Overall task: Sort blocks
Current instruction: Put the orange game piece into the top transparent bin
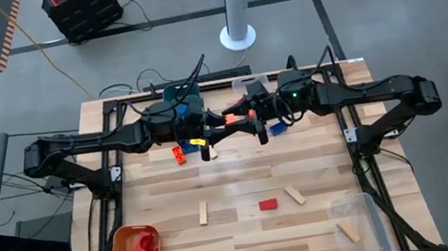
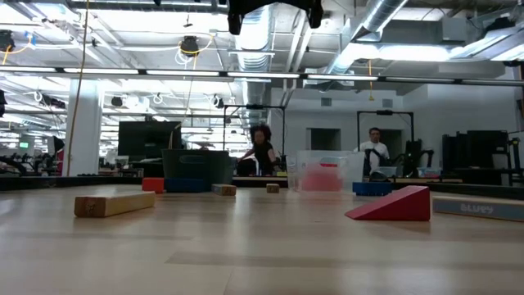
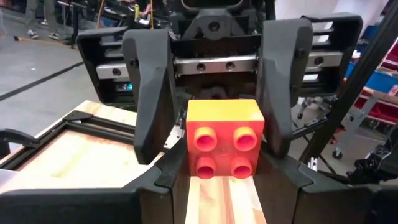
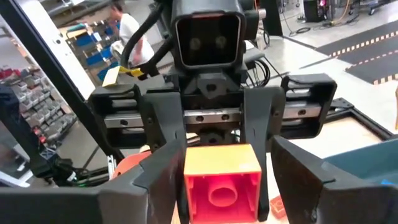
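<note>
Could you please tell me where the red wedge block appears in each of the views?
High view: the red wedge block lies in the lower middle of the picture.
Low view: it stands right of centre.
Left wrist view: not in it.
Right wrist view: not in it.
Shared landmark: the light wood brick, lying left of the wedge in both the high and low views.

Faint lettering, perhaps "BLUEY", on a pale flat block (image 2: 477, 208); nothing else is legible.

Both arms meet mid-air over the table's far side, left gripper (image 1: 205, 144) clamped, right gripper (image 1: 246, 120) partly open.
</note>
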You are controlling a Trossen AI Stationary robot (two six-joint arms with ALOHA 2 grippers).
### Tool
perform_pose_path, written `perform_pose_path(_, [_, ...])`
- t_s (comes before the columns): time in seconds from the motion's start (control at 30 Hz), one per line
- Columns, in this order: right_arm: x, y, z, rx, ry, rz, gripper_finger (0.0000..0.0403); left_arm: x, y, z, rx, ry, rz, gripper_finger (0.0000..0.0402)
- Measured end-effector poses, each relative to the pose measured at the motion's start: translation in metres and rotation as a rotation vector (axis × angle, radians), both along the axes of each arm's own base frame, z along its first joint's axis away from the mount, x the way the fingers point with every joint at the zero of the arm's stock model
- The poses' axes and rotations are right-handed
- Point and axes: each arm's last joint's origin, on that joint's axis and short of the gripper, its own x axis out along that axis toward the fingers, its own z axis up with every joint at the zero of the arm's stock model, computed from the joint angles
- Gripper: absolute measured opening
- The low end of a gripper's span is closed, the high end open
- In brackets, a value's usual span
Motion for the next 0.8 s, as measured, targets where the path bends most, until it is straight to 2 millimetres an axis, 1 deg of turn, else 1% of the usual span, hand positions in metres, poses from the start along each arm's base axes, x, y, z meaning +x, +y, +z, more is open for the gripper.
perform_pose_path(0.1, [0.000, 0.000, 0.000, -0.011, 0.000, 0.000, 0.0211, 0.000, 0.000, 0.000, 0.001, -0.005, 0.002, 0.0132])
perform_pose_path(0.17, [0.000, 0.000, 0.000, -0.024, 0.000, 0.000, 0.0187, 0.000, 0.000, 0.001, 0.001, -0.007, 0.003, 0.0132])
perform_pose_path(0.33, [-0.001, 0.000, -0.001, -0.033, 0.011, 0.001, 0.0111, 0.000, 0.001, 0.000, -0.005, 0.002, 0.011, 0.0133])
perform_pose_path(0.43, [-0.001, 0.000, -0.001, -0.029, 0.013, 0.001, 0.0086, 0.000, 0.002, -0.001, -0.022, 0.016, 0.052, 0.0141])
perform_pose_path(0.53, [0.000, 0.000, -0.003, -0.022, 0.028, -0.001, 0.0083, -0.001, 0.003, -0.005, -0.054, 0.051, 0.105, 0.0171])
perform_pose_path(0.67, [-0.001, -0.003, -0.004, -0.017, 0.041, -0.011, 0.0091, -0.002, 0.005, -0.009, -0.089, 0.096, 0.121, 0.0232])
perform_pose_path(0.8, [-0.003, -0.013, -0.007, 0.020, 0.081, -0.051, 0.0092, -0.003, 0.006, -0.018, -0.125, 0.191, 0.135, 0.0281])
